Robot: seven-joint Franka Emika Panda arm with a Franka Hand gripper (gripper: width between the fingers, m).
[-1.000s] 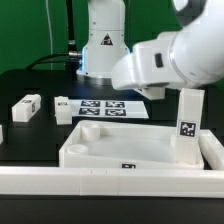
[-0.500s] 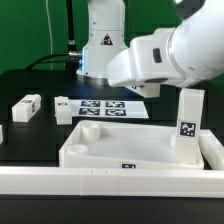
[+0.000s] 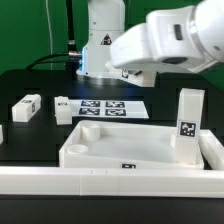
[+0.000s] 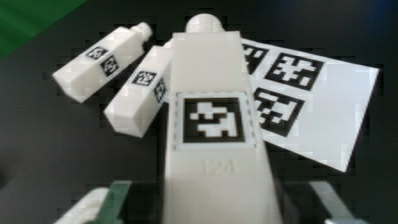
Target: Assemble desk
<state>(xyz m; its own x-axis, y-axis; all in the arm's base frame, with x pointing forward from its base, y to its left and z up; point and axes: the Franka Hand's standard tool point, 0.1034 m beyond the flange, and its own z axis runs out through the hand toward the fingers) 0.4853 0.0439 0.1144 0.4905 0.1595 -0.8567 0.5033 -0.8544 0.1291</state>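
Evidently the gripper (image 4: pixel 210 200) has a white square-section leg (image 4: pixel 210 90) in its grasp: the jaws stand partly closed against two opposite flat faces, and the leg runs out lengthwise from between them, its tag facing the wrist camera. In the exterior view the arm (image 3: pixel 165 42) fills the upper right of the frame and hides the jaws and all but the end of this leg.

The desk top (image 3: pixel 100 152) lies in the lower centre of that frame, just behind the long rail (image 3: pixel 110 182). An upright leg (image 3: pixel 187 125) stands in its corner at the exterior view's right. Two loose legs (image 3: pixel 27 107) lie on the black table (image 3: pixel 30 135) at middle left, beside the marker board (image 3: pixel 112 107).

The leg looks like light, rigid plastic with smooth and probably rather slippery faces, so it should not bend, though it could twist in a slack pinch. Its flat sides suit the pads. I would hold it toward one end, leaving the other free to enter a socket.
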